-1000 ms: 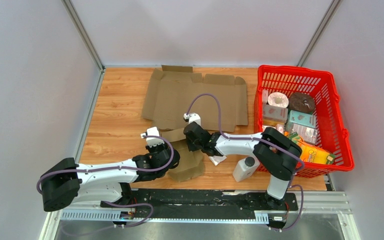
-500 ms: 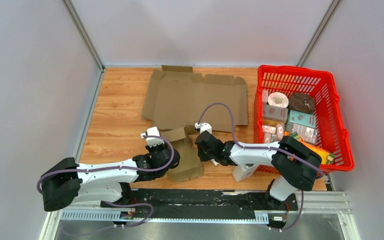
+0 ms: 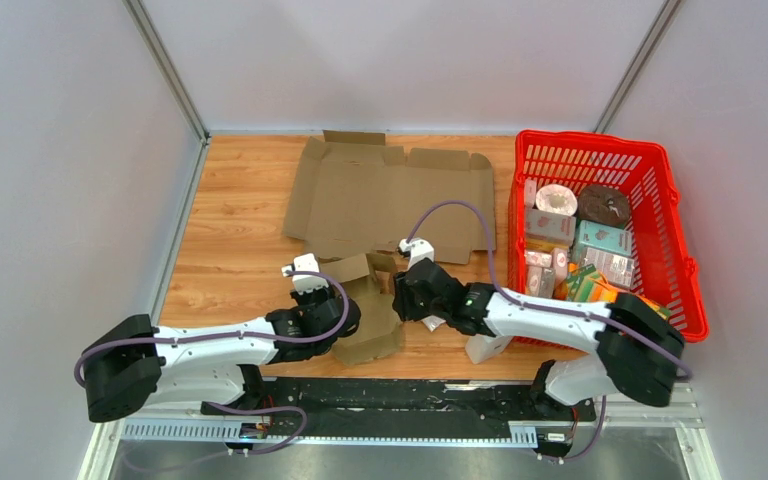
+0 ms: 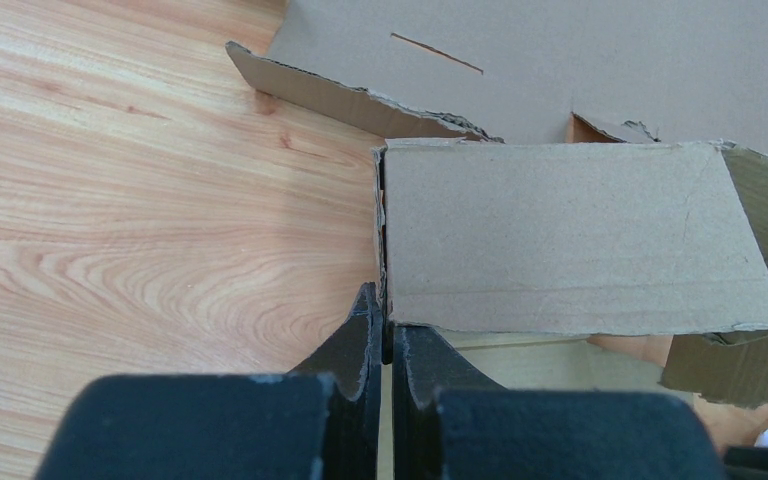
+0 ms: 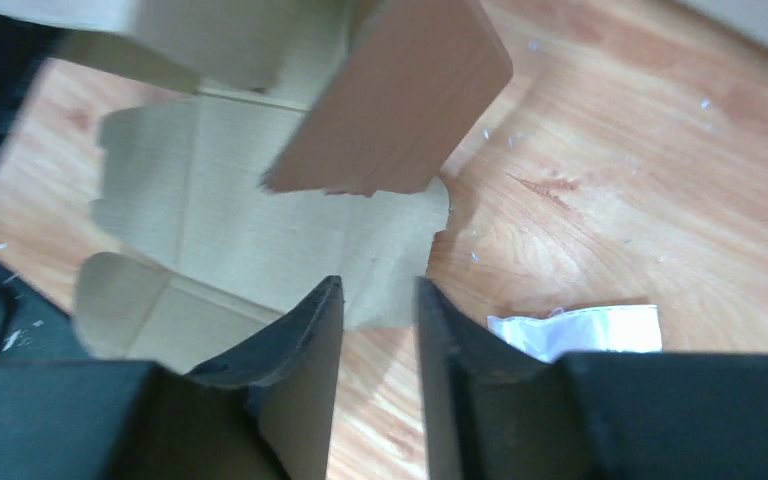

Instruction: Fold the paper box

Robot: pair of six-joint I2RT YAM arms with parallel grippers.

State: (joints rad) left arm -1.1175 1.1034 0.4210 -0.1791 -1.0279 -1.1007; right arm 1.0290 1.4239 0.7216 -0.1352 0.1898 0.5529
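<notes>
left gripper (image 4: 385,322): jaws are pressing together on the thin left edge of a raised flap (image 4: 560,240) of the paper box (image 3: 368,308), so they are clamping cardboard.
right gripper (image 5: 375,300): jaws are standing apart and gripping nothing. A ragged tab (image 5: 390,270) of the box floor is showing in the gap; whether it is touching either finger cannot be told.
box position: it is sitting half-formed between the two sets of jaws, with one wall up ahead of the left jaws and another panel (image 5: 400,100) leaning up beyond the right jaws.
risk, slip: the left jaws are biting only the very edge, so any sideways pull is likely sliding the flap out.
risk, tear: the cardboard is already looking frayed at the tab, and a hard push from the right fingers could be ripping or creasing it off the score line.
risk, collapse: the leaning panel is being held by nothing and may be falling flat — or dragging the whole box across the table (image 4: 140,200).
flat cardboard sheet (image 3: 390,195): is lying beyond both jaws, its near edge close to the box and possibly catching a flap that is swinging out.
white scrap (image 5: 575,330): is lying just right of the right jaws, clear of the fold.
white bottle (image 3: 487,340): is standing behind the right jaws, beside the forearm, and could be getting knocked.
red basket (image 3: 585,150): is sitting well right of the jaws, out of the way.
</notes>
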